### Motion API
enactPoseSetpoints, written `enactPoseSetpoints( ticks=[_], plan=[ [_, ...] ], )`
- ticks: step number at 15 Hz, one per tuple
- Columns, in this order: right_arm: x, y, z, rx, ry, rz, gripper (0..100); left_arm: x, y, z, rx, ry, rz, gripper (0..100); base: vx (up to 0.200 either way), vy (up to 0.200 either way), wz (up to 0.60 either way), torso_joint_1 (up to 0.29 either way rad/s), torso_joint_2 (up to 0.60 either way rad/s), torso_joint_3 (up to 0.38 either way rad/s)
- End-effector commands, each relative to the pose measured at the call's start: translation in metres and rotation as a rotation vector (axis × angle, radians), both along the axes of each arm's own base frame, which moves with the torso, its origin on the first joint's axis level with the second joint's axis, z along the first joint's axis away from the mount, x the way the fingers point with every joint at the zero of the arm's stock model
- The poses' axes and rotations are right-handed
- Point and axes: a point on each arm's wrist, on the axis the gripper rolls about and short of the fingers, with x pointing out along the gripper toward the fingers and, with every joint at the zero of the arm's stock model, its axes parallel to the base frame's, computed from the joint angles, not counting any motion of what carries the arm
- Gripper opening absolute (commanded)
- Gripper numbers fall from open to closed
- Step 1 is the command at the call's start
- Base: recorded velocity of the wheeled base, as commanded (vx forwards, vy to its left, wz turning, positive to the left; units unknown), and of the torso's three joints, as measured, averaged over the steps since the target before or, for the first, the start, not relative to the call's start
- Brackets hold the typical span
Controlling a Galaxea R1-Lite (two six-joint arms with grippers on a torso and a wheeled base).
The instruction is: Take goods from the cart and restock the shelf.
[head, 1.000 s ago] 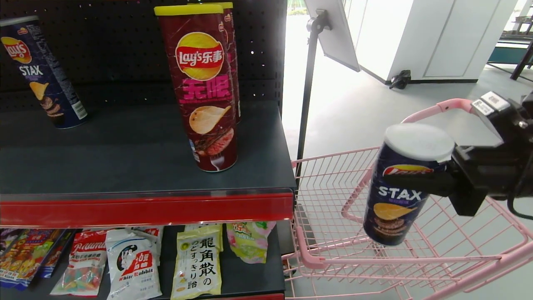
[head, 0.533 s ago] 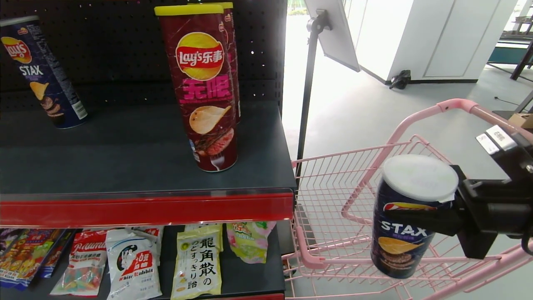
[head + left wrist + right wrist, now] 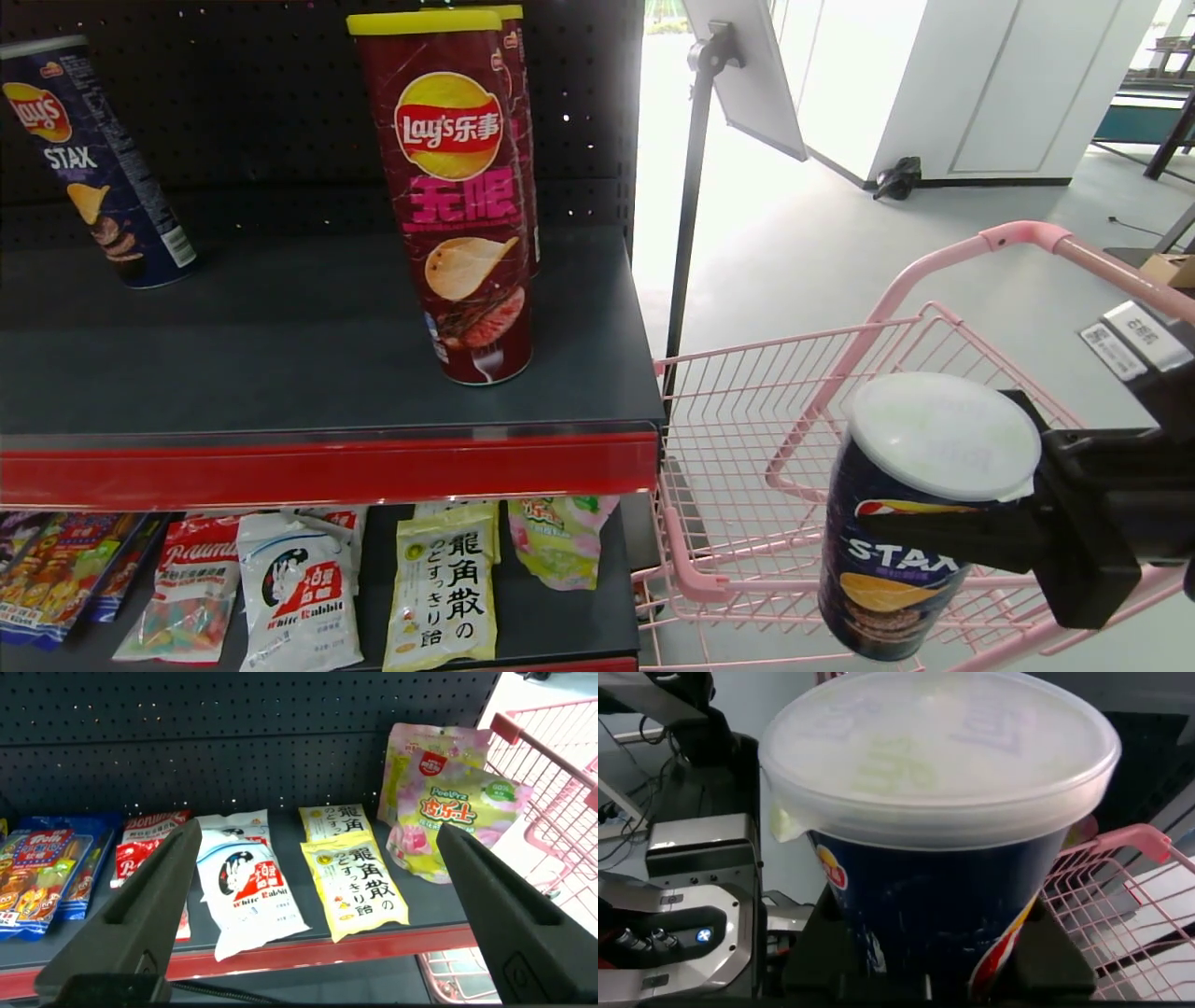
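- A dark blue round chip can with a white plastic lid is hanging in the lower right of the head picture, over the pink wire cart, and it is leaning a little.
- The right gripper is squeezing the can's sides just under the lid.
- The left gripper is spreading wide and holding nothing, in front of the snack bags on the lower shelf.
- A tall dark red chip can with a yellow lid is standing in the upper middle on the dark grey shelf board.
- A second dark blue chip can is standing at the upper left.
- The grey floor is shining at the upper right.
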Motion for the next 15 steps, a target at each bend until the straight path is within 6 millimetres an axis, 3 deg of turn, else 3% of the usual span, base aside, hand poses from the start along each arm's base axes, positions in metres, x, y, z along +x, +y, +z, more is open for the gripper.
enactPoseSetpoints(
  ticks=[1,7,15],
  plan=[
    [0.002,0.005,-0.002,-0.006,0.009,0.015,0,0.0,0.0,0.0,-0.001,0.001,0.0,100,0.0,0.0,0.0,0.0,0.0,0.0],
    [0.014,0.024,0.001,-0.01,0.013,0.07,0,0.0,0.0,0.0,-0.001,0.0,0.0,100,0.0,0.0,0.0,0.01,-0.03,-0.022],
    [0.018,0.027,0.011,0.007,-0.001,0.074,0,0.0,0.0,0.0,-0.001,0.0,0.0,100,0.0,0.0,0.0,0.199,-0.5,-0.301]
  ],
)
